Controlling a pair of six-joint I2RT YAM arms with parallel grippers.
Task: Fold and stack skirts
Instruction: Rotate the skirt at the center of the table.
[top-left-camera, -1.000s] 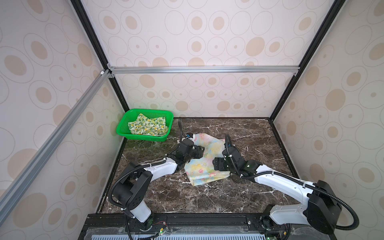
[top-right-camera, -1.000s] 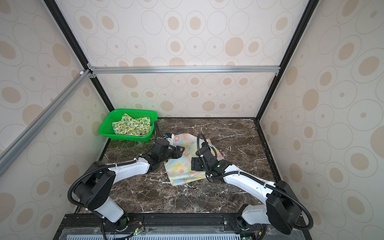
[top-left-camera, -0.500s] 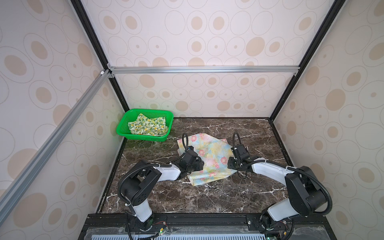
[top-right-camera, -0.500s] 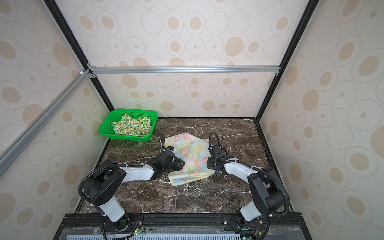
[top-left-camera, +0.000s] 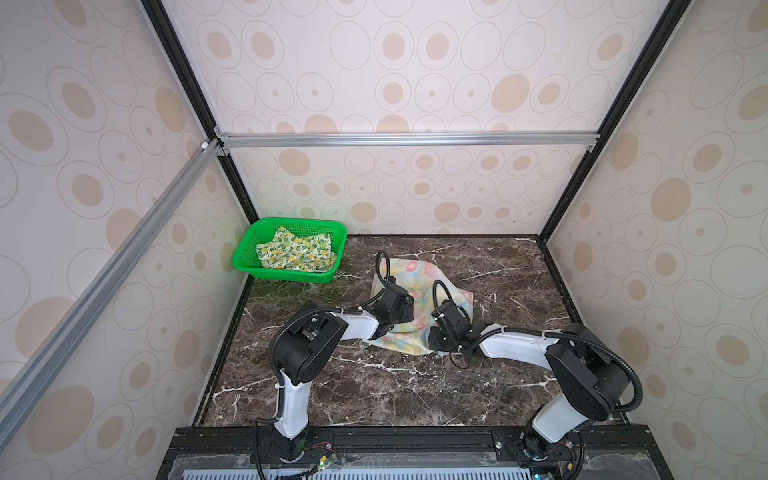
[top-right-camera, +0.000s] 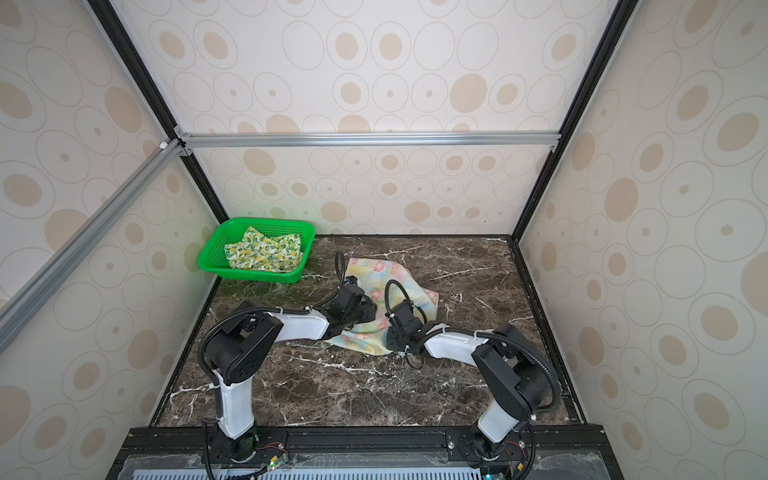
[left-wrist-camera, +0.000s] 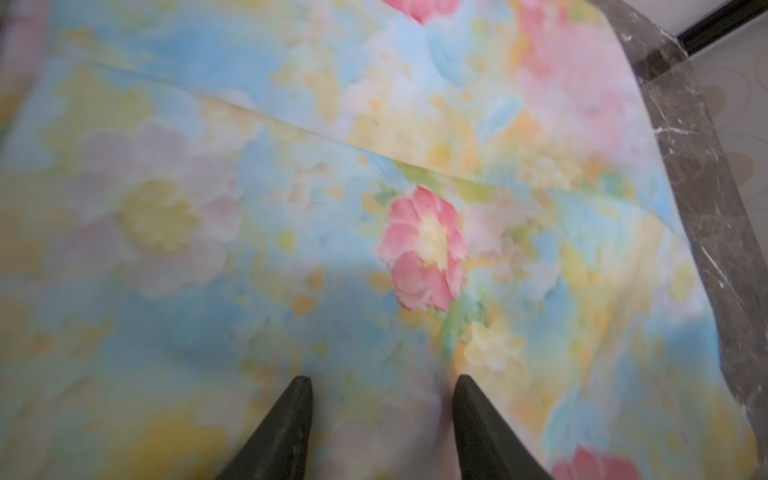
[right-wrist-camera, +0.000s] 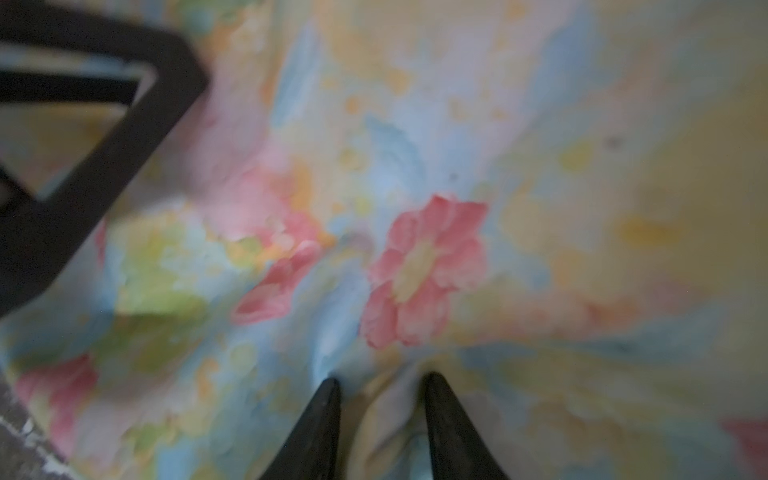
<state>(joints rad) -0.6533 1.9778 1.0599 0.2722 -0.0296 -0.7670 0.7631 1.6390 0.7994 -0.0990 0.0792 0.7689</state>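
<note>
Left wrist view: the fingers of my left gripper (left-wrist-camera: 382, 380) run off the frame edge. The floral skirt (left-wrist-camera: 374, 187) is soft-focused and spills past three edges.

Right wrist view: heavy blur. The tips of my right gripper (right-wrist-camera: 380, 380) are sunk in puckered cloth. I can't tell if either gripper has it pinched. A dark angular shape (right-wrist-camera: 104, 137) is cut off and unidentifiable.

In both top views my wrists (top-left-camera: 392, 301) cover my fingertips and the floral skirt's middle. The lemon skirt (top-left-camera: 297, 251) has its near edge behind the wall of the basket (top-left-camera: 291, 275), and its folds are unreadable.

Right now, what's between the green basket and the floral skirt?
Only a bare strip of marble tabletop separates the green basket from the floral skirt; nothing lies on it. Both top views show this.
</note>
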